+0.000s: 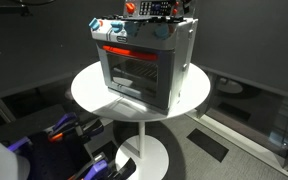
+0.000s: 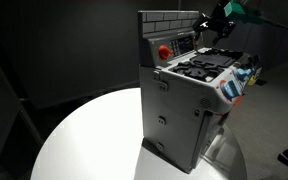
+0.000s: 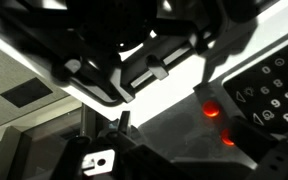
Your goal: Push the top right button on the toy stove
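my arm (image 2: 239,10) reaches in from the upper corner of the scene and angles down over the back of the toy stove (image 1: 139,65). only its last links show, dark with a teal-green part near the wrist. my gripper (image 2: 212,25) hangs just above the stove's top rear edge, close to the upright back panel (image 2: 169,20); in an exterior view it is cut off by the upper border (image 1: 170,8). the fingers are black and angular. whether they are spread or closed i cannot tell, and i cannot tell whether a tip touches the stove. i hold nothing that i can make out.

the stove is a boxy silver-grey plastic toy standing near the middle of a round white table (image 1: 89,90), with bare tabletop between it and the near rim. its front has a glass-fronted door (image 1: 134,78) under a red bar (image 1: 117,50). the back panel is moulded in a grey brick pattern and carries a round red button (image 2: 164,50). black burner grates (image 2: 206,68) sit on the flat top.

the wrist view is dark and close: black finger parts cross the picture, two round red buttons show, and a dark keypad (image 3: 269,90) with pale digits lies at the side edge.
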Robot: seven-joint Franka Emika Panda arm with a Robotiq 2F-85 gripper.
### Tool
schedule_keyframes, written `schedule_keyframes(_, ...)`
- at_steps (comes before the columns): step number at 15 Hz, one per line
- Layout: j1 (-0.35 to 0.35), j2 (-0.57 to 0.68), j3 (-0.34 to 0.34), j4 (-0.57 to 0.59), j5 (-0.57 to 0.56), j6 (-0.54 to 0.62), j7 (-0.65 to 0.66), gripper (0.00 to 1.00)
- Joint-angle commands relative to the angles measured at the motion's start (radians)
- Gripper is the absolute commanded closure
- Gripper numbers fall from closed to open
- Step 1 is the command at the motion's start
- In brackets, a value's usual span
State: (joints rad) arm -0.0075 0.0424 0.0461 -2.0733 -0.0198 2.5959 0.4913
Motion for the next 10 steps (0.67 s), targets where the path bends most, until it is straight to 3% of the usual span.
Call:
schedule_keyframes(1,0.010,-0.056,-0.015,-0.008,0.040,-0.079,-0.050,0.00)
schedule_keyframes(10,0.000,-0.182,-0.018,-0.011,0.045,-0.433,-0.145,0.00)
